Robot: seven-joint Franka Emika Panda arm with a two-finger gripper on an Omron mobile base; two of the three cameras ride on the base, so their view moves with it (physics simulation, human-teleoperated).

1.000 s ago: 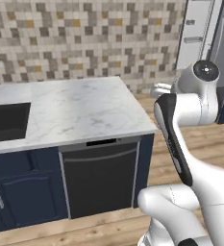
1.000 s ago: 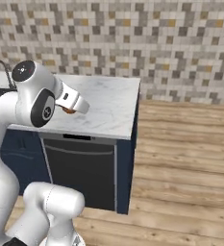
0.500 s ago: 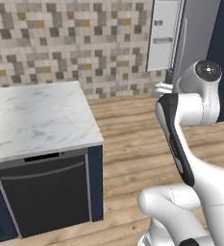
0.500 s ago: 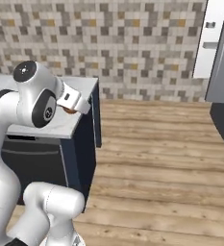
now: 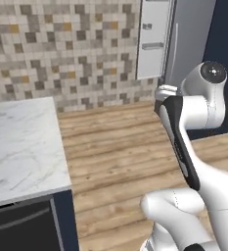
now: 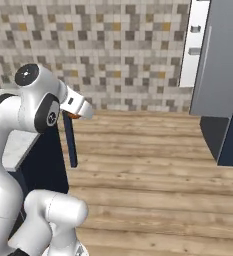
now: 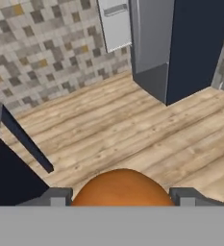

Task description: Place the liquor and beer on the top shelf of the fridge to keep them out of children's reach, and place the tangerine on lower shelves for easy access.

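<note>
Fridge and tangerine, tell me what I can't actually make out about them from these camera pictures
- Fridge interior: in both base views the open door shows its inner face with the door bins, but the shelves inside the fridge body are out of sight.
- Fridge top: cut off by the upper edge of every view.
- Tangerine: in the hand view its lower half is cut off at the bottom between the gripper fingertips; in the right base view just an orange sliver shows under the hand.
- Finger contact with the fruit: below the hand view's edge.

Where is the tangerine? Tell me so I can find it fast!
Find the white arm over the wooden floor, between the marble counter and the grey fridge. Follow it to its gripper. The tangerine sits between the two dark fingers, the one round orange thing among grey, white and brown.
</note>
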